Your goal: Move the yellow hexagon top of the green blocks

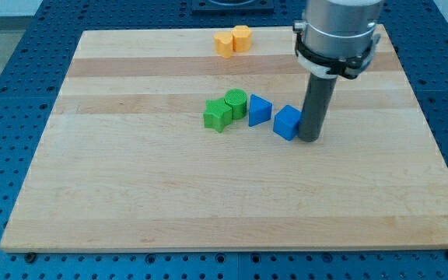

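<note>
A yellow hexagon sits near the view's top, touching a yellow-orange heart-shaped block on its left. Two green blocks stand together at the board's middle: a green star-like block and a green round block just to its upper right. My tip rests on the board to the right of the green blocks, touching the right side of a blue cube. The tip is well below and right of the yellow hexagon.
A blue triangular block lies just right of the green round block, between it and the blue cube. The wooden board lies on a blue perforated table. The arm's grey body hangs over the board's upper right.
</note>
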Controlling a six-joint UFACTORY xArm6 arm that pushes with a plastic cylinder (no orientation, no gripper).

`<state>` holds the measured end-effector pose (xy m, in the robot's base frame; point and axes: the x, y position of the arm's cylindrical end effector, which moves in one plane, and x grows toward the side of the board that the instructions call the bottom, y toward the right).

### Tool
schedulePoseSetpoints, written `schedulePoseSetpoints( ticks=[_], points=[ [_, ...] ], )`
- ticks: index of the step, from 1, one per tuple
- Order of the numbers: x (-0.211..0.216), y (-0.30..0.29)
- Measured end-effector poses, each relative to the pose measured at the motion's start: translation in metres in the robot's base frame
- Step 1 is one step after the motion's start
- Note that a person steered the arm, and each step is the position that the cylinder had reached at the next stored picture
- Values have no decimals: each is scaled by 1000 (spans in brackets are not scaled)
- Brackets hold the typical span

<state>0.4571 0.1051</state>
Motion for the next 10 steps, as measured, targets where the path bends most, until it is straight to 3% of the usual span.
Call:
schedulePoseSetpoints(
  ticks=[2,3,5,10],
  points=[
    [-4,-29],
    [-11,-5],
    [-65,40],
    [-206,-5]
  ],
)
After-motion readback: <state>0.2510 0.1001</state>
